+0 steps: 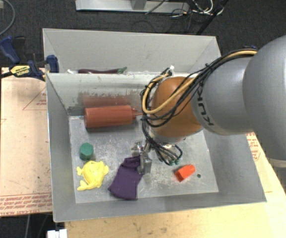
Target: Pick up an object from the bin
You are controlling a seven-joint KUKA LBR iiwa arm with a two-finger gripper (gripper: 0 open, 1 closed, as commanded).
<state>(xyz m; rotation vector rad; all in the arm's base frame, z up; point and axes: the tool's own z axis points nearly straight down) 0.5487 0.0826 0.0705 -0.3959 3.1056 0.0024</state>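
The pincer (144,163) is placed at the top corner of a soft purple cloth (124,183); its state cannot be told.

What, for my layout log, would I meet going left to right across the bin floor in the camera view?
First the yellow toy → purple cloth → orange block. Left out, overlapping others sideways: green plug, red-brown cylinder.

We can read just the dark letters (201,109) "KU" printed on the large grey rounded metal arm link (242,93), up and right of the gripper (144,163).
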